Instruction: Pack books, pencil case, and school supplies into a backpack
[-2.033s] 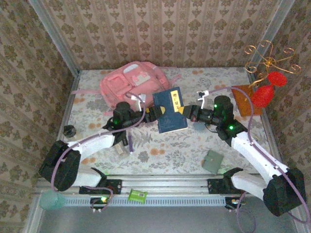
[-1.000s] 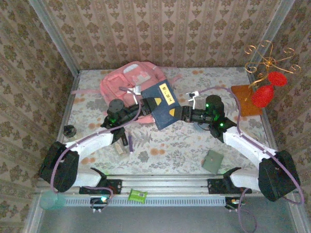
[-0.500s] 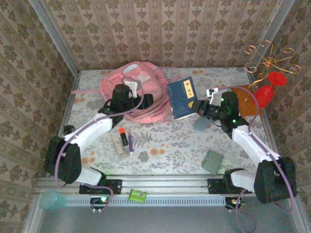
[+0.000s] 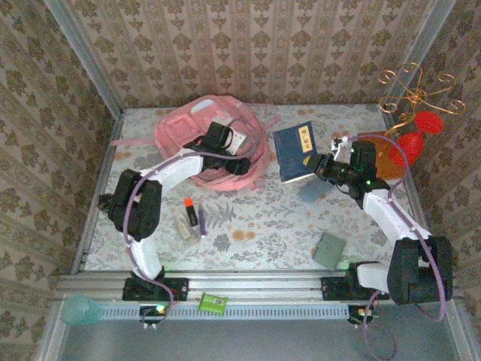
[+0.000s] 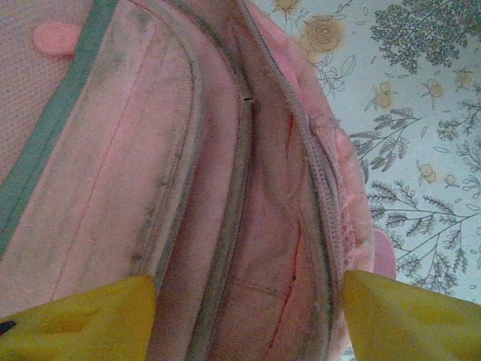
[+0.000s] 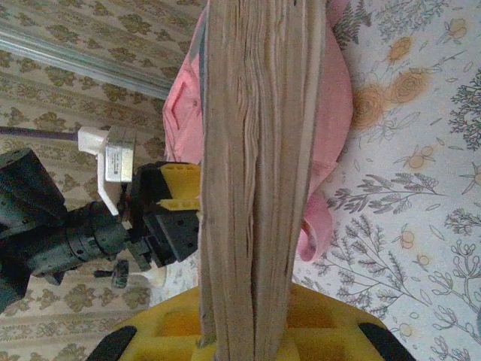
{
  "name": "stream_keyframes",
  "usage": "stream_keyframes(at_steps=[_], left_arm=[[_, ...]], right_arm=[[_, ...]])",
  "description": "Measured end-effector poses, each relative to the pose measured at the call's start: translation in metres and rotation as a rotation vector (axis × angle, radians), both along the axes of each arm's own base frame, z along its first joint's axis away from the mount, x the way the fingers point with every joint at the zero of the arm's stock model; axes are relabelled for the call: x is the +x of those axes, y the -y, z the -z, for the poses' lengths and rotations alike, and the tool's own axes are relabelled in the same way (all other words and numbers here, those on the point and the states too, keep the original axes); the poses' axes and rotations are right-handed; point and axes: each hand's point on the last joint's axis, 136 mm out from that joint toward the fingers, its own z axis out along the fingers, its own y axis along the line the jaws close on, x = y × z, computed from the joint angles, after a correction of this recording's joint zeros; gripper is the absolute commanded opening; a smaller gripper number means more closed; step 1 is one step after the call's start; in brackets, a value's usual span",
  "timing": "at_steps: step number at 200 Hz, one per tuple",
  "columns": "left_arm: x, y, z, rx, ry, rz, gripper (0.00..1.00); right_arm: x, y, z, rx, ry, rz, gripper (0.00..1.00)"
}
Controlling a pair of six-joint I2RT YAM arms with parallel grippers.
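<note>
The pink backpack [image 4: 197, 134] lies at the back left of the table. My left gripper [image 4: 237, 165] hangs open over its near right side. In the left wrist view the yellow fingertips [image 5: 75, 320] stand wide apart above the pink fabric and zip seams [image 5: 225, 188]. My right gripper [image 4: 319, 165] is shut on the navy blue book [image 4: 294, 151], holding it tilted up right of the backpack. The book's page edge [image 6: 259, 173] rises from my yellow pads [image 6: 331, 323]. The orange-capped marker [image 4: 190, 211], purple pen [image 4: 201, 222] and beige block [image 4: 183, 229] lie on the cloth. I cannot tell which thing is the pencil case.
An orange-brown flat thing [image 4: 385, 164], perhaps another book, lies behind my right arm. A grey-green square [image 4: 328, 250] sits front right and a grey-blue piece [image 4: 310, 192] lies under the right wrist. Red ornaments on a gold wire stand [image 4: 415, 124] are at the far right. A small black object [image 4: 106, 200] is at the left edge.
My left gripper let go of the navy book, opened and swung back over the backpack. My right gripper carried the book right and tilted it up.
</note>
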Motion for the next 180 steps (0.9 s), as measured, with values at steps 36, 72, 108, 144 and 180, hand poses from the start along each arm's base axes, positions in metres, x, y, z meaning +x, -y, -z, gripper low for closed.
stream_keyframes(at_steps=[36, 72, 108, 144, 180], left_arm=[[0.003, 0.004, 0.008, 0.019, -0.017, 0.021, 0.49], [0.002, 0.006, 0.014, 0.022, -0.036, 0.028, 0.34], [0.0, 0.01, 0.015, 0.019, -0.042, 0.049, 0.0], [-0.002, 0.009, -0.002, -0.051, -0.035, 0.057, 0.0], [-0.003, -0.01, -0.082, -0.257, 0.066, 0.042, 0.0]], right_arm=[[-0.004, -0.001, 0.007, 0.016, -0.028, -0.001, 0.0], [-0.004, -0.002, 0.012, 0.029, -0.034, -0.004, 0.0], [-0.006, -0.002, 0.02, 0.043, -0.061, 0.001, 0.0], [-0.009, -0.007, 0.023, 0.06, -0.079, -0.016, 0.0], [-0.028, -0.044, 0.029, 0.094, -0.121, -0.164, 0.0]])
